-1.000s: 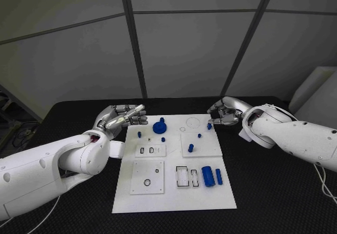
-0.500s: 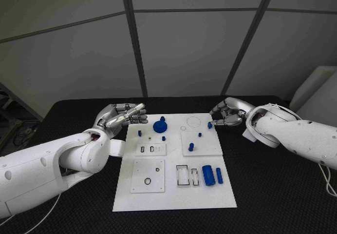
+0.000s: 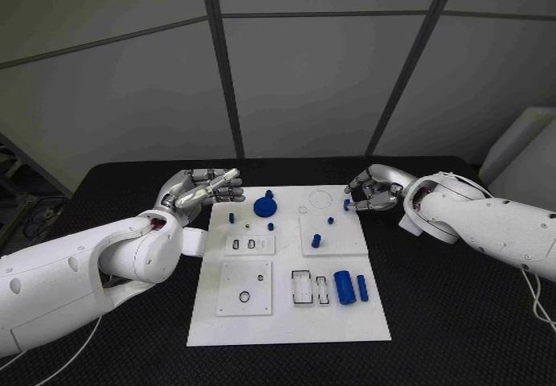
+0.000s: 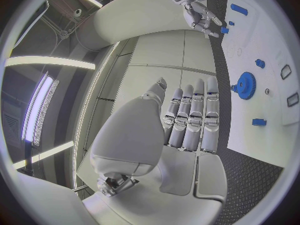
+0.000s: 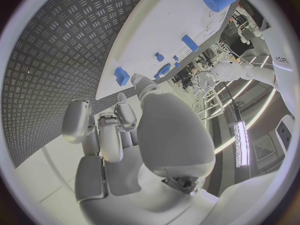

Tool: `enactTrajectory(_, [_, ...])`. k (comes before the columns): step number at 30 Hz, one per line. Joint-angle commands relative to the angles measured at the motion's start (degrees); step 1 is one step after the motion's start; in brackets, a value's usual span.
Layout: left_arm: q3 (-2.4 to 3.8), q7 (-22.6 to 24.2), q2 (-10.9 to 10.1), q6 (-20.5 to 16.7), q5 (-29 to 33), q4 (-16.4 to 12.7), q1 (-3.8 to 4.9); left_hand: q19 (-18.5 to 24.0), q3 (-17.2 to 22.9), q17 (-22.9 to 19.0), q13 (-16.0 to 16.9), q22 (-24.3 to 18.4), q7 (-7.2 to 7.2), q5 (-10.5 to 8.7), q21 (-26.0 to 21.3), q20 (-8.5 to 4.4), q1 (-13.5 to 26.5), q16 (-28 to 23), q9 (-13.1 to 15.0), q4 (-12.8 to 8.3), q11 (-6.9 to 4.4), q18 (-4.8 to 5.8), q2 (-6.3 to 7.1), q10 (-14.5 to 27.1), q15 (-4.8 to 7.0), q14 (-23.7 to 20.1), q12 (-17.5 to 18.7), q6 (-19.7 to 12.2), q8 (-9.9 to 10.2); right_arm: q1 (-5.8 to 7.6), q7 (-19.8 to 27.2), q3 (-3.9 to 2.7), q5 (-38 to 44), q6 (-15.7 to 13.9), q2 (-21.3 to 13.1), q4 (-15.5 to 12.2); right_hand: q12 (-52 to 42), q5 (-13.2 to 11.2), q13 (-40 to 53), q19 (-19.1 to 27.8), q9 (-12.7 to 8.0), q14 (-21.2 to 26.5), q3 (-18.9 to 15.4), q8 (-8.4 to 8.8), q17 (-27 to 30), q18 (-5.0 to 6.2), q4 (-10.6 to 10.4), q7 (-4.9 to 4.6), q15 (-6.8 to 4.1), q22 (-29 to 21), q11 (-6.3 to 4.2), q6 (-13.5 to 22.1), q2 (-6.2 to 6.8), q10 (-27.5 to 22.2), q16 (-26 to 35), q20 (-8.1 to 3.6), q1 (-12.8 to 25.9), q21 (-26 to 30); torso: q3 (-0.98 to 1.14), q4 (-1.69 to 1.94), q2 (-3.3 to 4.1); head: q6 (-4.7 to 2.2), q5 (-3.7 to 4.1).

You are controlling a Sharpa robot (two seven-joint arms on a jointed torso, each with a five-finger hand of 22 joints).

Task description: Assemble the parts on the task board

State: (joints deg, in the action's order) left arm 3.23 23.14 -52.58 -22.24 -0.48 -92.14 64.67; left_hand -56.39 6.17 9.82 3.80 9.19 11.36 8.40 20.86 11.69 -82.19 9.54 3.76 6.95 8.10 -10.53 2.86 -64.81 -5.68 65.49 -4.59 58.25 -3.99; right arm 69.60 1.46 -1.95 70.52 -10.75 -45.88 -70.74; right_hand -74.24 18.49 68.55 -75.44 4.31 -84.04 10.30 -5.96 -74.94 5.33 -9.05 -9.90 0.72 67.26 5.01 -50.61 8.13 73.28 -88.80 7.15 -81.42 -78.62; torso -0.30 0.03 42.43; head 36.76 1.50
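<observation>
— Where does the task board [image 3: 290, 314] sit, and what is on it?

— It lies flat in the middle of the black table [image 3: 464, 322]. Taking the blue gear [image 3: 265, 208] as the mark: it stands near the board's far left corner. A small blue peg [image 3: 230, 218] lies just beside it toward the board's left edge, and another small peg [image 3: 270, 227] sits just nearer the robot than the gear. Well apart from the gear, toward the board's near right part, a thick blue cylinder [image 3: 344, 284] and a thinner blue rod [image 3: 361, 289] lie side by side.

— And the left hand [image 3: 199, 191]?

— It hovers just left of the gear, off the board's far left corner, fingers straight and pressed together side by side, nothing in them.

— The right hand [image 3: 371, 191]?

— It is across the board from the gear, at the far right corner, fingers curled in. A small blue part [image 3: 346, 205] sits right at its fingertips; in the right wrist view the blue piece [image 5: 122, 76] lies against the thumb tip, but I cannot tell whether it is pinched or merely touched.
</observation>
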Motion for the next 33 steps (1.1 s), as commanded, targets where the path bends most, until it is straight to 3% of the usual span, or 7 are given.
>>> enactTrajectory(1, [0.05,-0.04,0.08,0.73,-0.53,0.03,0.09,-0.26,0.13,0.09,0.00,-0.08,0.38,-0.21,0.12,-0.04,0.17,-0.25,-0.07,-0.10,0.34,0.18,-0.25,-0.01,-0.05,-0.29,0.36,-0.12,0.22,-0.13,0.17,-0.03,0.31,1.72,0.35,0.26,-0.20,0.29,0.07,0.20,0.08,-5.12,-0.27,-0.09,-11.49,-0.63,0.24,0.01,0.10,0.04,-0.02,-0.52,-0.01,0.02,0.12,-0.08,-0.37,0.20,0.00,-0.04,0.01,0.13,-0.01])
enactTrajectory(33, [0.05,-0.10,0.30,0.69,-0.53,0.33,0.09,-0.23,0.14,0.12,0.01,-0.09,0.38,-0.21,0.08,-0.02,0.18,-0.33,-0.06,-0.15,0.34,0.18,-0.25,-0.01,-0.07,-0.32,0.39,-0.13,0.22,-0.48,-0.47,-0.02,1.49,2.11,1.94,2.65,-0.84,0.40,0.96,-0.09,0.51,-5.14,0.01,-1.50,-11.61,-0.70,0.73,0.20,-0.06,0.45,-0.24,-3.81,-1.51,0.82,0.09,-0.21,-0.85,0.01,0.06,-0.02,-0.05,0.48,-0.06])
